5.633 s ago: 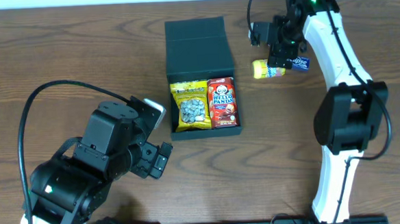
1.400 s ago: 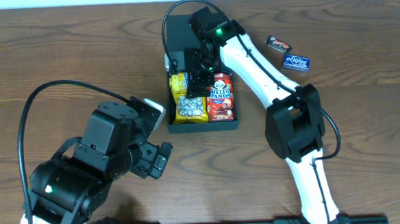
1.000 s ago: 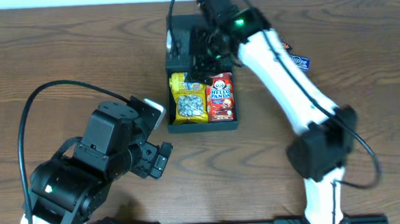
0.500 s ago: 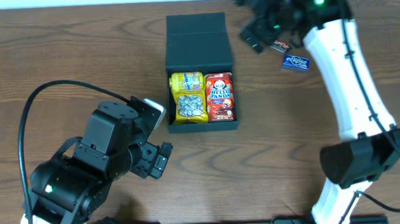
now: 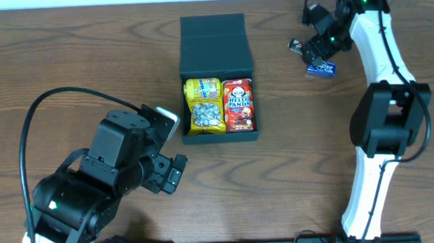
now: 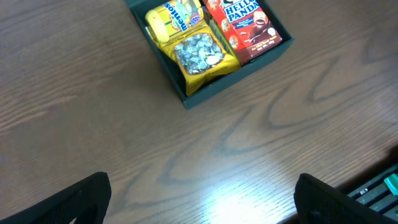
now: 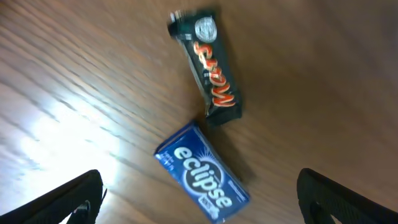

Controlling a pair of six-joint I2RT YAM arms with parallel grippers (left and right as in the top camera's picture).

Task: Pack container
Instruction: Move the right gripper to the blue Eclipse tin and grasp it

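Wood table: on the left, my left gripper is spread wide, holding nothing. One black container sits in the middle with three snacks inside. My right gripper is spread wide above one black bar and one blue box.

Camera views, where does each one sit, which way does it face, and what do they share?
Overhead: above the table, facing straight down; both arms show, the left arm near, the right arm stretched to the far right.
Left wrist: on the left arm, looking down at the container; its fingertips show in the lower corners.
Right wrist: looking down at the Eclipse box and candy bar; fingertips in the lower corners.
Shared: overhead also shows all three.
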